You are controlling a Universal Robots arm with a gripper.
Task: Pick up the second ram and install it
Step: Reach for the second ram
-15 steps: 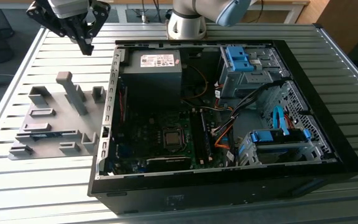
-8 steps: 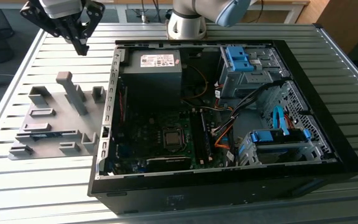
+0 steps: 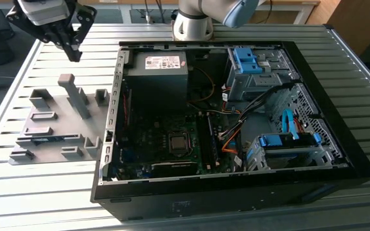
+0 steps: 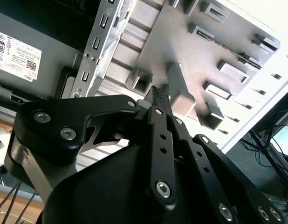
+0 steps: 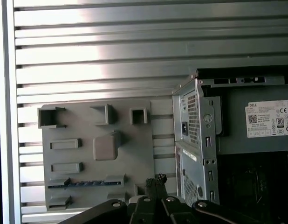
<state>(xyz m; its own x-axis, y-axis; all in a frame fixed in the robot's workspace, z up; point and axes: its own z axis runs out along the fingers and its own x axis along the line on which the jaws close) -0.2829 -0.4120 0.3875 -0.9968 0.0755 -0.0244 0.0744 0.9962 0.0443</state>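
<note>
Exterior view: the gripper (image 3: 75, 56) hangs high above the desk (image 3: 75, 192), its fingers drawn together to a point and holding nothing. Both wrist views show the same closed, empty tips (image 5: 156, 179).

Below the gripper lies the grey tray (image 3: 58, 129). The second ram (image 3: 44, 139) stands on edge in a slot at the tray's end farther from the gripper, well apart from the fingertips. In the first wrist view it reads as a thin blue-green strip (image 5: 85, 183) between grey blocks.

The step in hand looks like the approach for the pickup. To do it well, I judge that the fingers must open before they descend and line up across the board's thin faces near its middle. The grip should clear the tray blocks on either side, and the lift should run straight up out of the slot so the stick does not bind or tilt.

Beyond the tray, on the gripper's other side, sits the open computer case (image 3: 288, 48). Its power supply (image 3: 156, 84) carries a white printed label (image 3: 162, 61) with a barcode, also seen in the first wrist view (image 5: 270, 119).
</note>
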